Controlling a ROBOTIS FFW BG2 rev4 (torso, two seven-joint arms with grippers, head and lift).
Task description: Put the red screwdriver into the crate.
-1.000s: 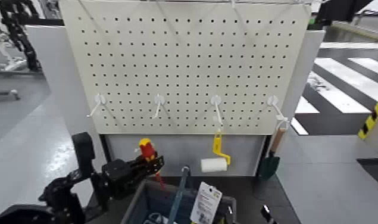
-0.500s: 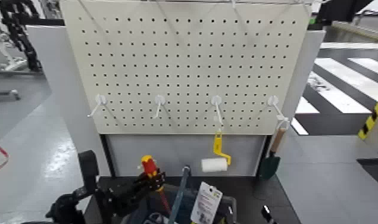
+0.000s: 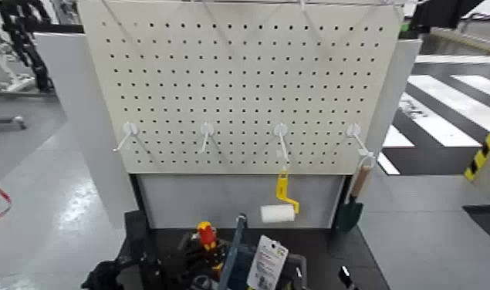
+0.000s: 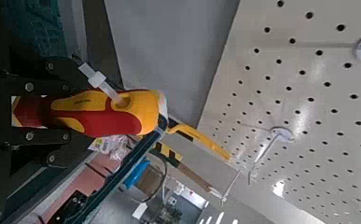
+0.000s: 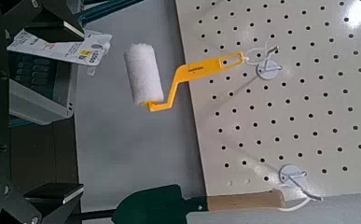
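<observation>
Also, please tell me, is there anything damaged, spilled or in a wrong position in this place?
Nothing looks damaged or spilled. The paint roller and garden trowel hang normally from their hooks; the red screwdriver is held in the left gripper.

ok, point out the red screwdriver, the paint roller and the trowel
red screwdriver (image 4: 108,113): left wrist view, on its handle
paint roller (image 3: 277,214): head view, on its white sleeve
trowel (image 5: 152,206): right wrist view, on its green blade
</observation>
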